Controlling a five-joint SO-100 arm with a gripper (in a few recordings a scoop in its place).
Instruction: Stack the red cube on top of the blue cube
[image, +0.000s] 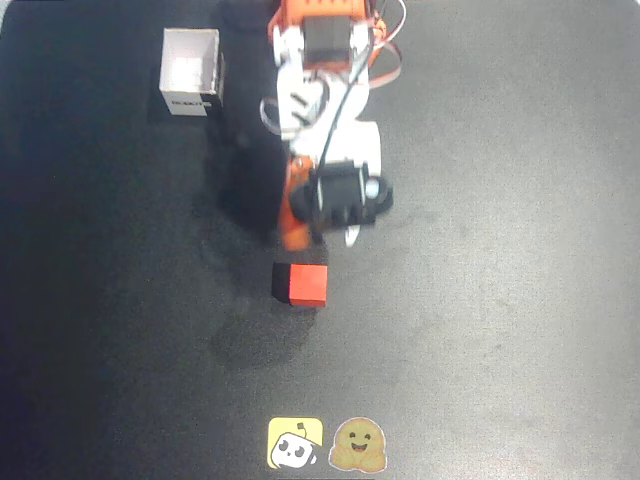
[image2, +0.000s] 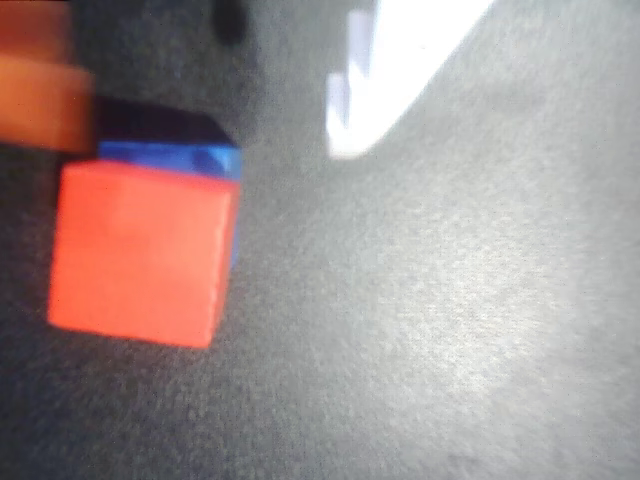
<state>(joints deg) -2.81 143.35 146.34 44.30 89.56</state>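
On the black table, red cube sits atop blue cube; tool just above, open, empty.

Setting: I am looking at a lab-style robot bench, black mat showing two cartoon stickers at bottom centre.

red cube atop blue cube
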